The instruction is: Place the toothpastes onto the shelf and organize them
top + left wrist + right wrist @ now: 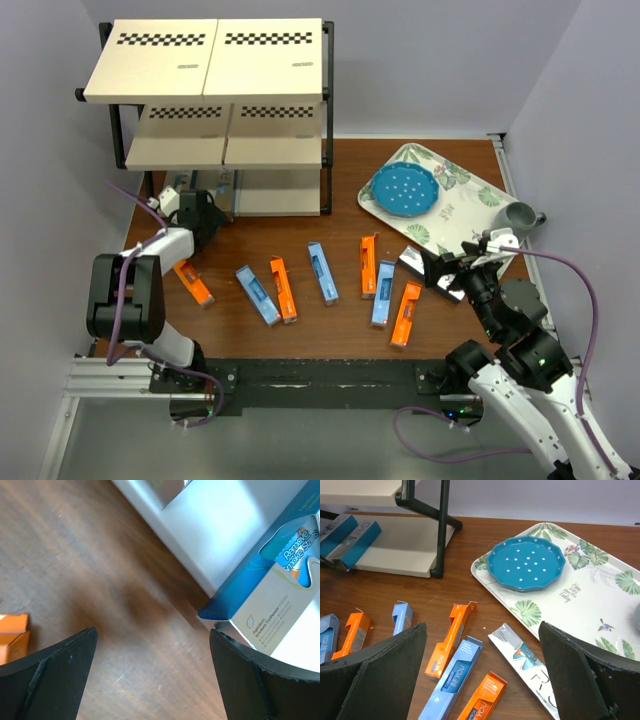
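Note:
Several toothpastes lie scattered on the brown table: an orange carton (193, 283) at the left, then light blue (257, 295), orange (283, 289), light blue (322, 272), orange (368, 266), light blue (383, 293), orange (405, 314) and a silver one (430, 272). The shelf (205, 60) stands at the back left. Blue cartons (225, 186) lie on its bottom board. My left gripper (207, 212) (152, 635) is open and empty over bare wood, beside a blue carton (270, 580) on that board. My right gripper (447, 272) (480, 680) hangs open above the silver carton (530, 667) and its neighbours.
A floral tray (470, 215) at the back right carries a blue dotted plate (401, 189) and a grey cup (520, 215). The shelf's black front post (441, 527) stands on the table. Walls close in on both sides.

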`<state>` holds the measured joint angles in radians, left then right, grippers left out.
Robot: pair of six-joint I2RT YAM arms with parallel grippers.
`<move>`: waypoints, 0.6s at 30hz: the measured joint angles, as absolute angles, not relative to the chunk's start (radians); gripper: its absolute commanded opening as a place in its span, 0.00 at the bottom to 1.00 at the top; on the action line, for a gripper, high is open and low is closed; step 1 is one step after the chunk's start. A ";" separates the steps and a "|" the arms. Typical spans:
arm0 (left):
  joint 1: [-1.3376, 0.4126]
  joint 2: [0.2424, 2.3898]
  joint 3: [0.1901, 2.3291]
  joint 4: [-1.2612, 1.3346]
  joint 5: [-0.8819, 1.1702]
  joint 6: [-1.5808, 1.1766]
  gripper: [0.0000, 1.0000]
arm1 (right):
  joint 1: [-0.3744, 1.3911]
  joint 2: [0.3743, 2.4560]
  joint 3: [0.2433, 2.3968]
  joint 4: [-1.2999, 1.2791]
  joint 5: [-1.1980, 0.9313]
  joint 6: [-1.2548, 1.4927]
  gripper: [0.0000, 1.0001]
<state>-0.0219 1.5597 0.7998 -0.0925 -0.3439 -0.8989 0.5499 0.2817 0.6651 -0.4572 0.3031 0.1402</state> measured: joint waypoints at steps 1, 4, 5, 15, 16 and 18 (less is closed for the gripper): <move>-0.022 1.566 0.806 -0.088 -0.343 -0.899 1.00 | 0.550 0.282 0.665 -0.457 0.304 0.140 0.98; -0.019 1.588 0.829 -0.081 -0.336 -0.900 1.00 | 0.550 0.285 0.665 -0.457 0.306 0.140 0.99; -0.019 1.594 0.835 -0.076 -0.333 -0.900 1.00 | 0.550 0.287 0.665 -0.457 0.306 0.140 0.99; -0.017 1.609 0.850 -0.067 -0.317 -0.907 1.00 | 0.550 0.295 0.665 -0.460 0.322 0.138 0.99; -0.016 1.610 0.852 -0.068 -0.317 -0.907 1.00 | 0.550 0.295 0.665 -0.460 0.323 0.138 0.99; -0.013 1.615 0.859 -0.068 -0.318 -0.907 0.99 | 0.550 0.295 0.665 -0.460 0.323 0.138 0.99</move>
<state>-0.0128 1.6150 0.8593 -0.0677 -0.3176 -0.9073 0.5499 0.2951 0.6651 -0.4603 0.3229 0.1383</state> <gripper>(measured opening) 0.996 0.986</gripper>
